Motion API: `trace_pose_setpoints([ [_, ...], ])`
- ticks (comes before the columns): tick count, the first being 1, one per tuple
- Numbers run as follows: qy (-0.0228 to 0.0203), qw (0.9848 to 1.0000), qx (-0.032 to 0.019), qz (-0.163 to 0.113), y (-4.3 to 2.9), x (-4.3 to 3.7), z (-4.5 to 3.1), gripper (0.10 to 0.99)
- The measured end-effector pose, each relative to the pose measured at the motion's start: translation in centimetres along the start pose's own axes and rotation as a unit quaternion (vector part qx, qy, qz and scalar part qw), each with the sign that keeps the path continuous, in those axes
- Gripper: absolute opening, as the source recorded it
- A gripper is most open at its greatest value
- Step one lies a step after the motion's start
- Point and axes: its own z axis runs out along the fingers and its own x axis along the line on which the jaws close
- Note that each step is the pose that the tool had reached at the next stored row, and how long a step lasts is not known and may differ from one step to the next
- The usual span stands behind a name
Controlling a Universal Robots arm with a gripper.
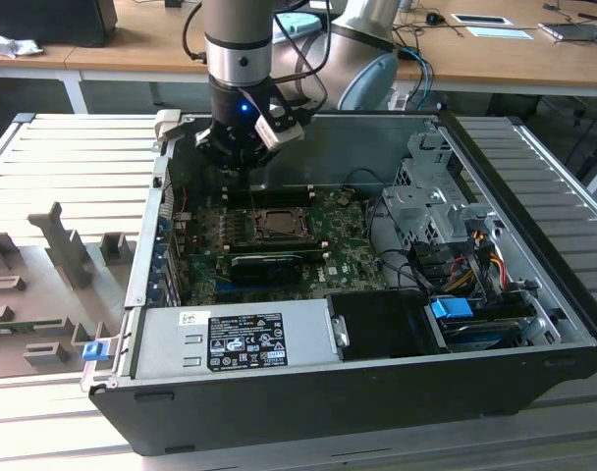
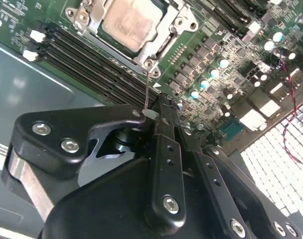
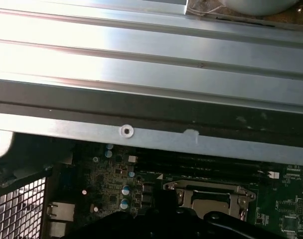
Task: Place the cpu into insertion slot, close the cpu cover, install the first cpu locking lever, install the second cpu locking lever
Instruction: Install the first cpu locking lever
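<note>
The claw [image 2: 159,110] is seen closed, a thin locking lever [image 2: 148,87] ending right at its tips; whether it's pinched can't be made out. The cpu [image 2: 131,22] is seated under the cpu cover [image 2: 95,22], partly cut off.

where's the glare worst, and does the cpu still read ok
First wrist view: worst, the ribbed metal surface is blown out white. Second wrist view: the cpu has a pale sheen but clear edges. Exterior view: even light.
</note>
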Motion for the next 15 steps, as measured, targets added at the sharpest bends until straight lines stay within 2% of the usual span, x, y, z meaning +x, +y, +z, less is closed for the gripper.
trace_pose_setpoints([
  [15, 0.0000, 1.0000, 0.0003, 0.000, -0.28, -2.49, 0.10, 0.106],
])
